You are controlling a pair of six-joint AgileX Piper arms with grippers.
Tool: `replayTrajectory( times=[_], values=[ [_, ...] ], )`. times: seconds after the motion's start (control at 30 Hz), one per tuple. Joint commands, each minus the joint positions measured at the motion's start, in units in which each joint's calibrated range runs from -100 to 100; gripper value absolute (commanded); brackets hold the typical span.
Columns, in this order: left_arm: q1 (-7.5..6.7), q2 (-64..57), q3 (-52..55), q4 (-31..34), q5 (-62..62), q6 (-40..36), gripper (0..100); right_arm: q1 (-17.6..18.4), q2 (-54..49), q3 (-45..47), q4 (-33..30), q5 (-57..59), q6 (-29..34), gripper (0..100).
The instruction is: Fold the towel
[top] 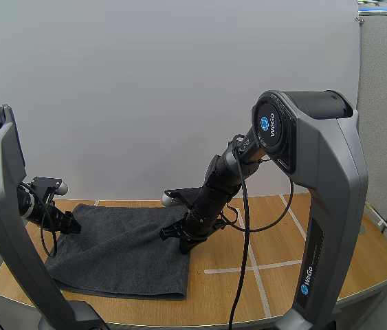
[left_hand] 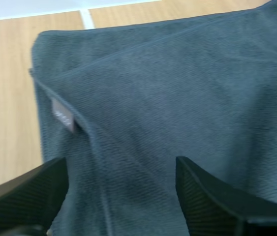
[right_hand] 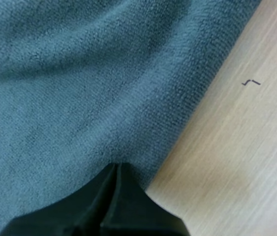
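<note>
"WeGo" marks the right grey housing (top: 330, 172) twice; the towel's (left_hand: 177, 98) tag (left_hand: 63, 117) is unreadable.

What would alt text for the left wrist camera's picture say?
A dark grey towel, one layer folded over another, lies on a light wooden table. A small grey label sits at its edge, and the left arm's two black jaws stand open over the cloth.

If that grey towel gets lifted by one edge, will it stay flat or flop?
Probably flops: the towel creases where the right gripper pinches its edge. Its fuzzy pile likely grips rather than slips. Pushed, it would probably bunch, not slide.
</note>
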Motion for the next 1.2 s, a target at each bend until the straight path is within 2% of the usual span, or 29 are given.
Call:
replayTrajectory(
  times=[0.0, 0.63, 0.67, 0.73, 0.9, 1.0, 1.17],
  values=[
    [-0.14, 0.5, -0.4, -0.6, 3.8, -0.2, 100, 0.1, -0.2, -0.2, 0.1, 1.6, -0.6, 0],
    [-0.14, 3.5, -0.8, -2.2, 8.3, 0.4, 100, 0.1, -0.2, -0.2, 0.1, 3.0, -0.6, 0],
    [-0.14, 3.5, -0.8, -2.2, 8.3, 0.4, 88, 0.1, -0.2, -0.2, 0.1, 3.0, -0.6, 0],
    [-0.14, 3.5, -0.8, -2.2, 8.5, 0.4, 76, 0.1, -0.2, -0.2, 0.1, 3.0, -0.6, 0],
    [-0.14, 3.5, -0.8, -2.2, 8.5, 0.4, 55, 0.1, -0.2, -0.2, 0.1, 3.8, -0.6, 0],
    [-0.14, 3.5, -0.8, -2.2, 8.5, 0.4, 47, 0.1, -0.2, -0.2, 0.1, 4.0, -0.6, 0],
    [-0.07, 3.5, -0.8, -2.1, 8.5, 0.4, 47, 0.1, -0.2, -0.2, 0.1, 4.0, -0.6, 0]
  ],
)
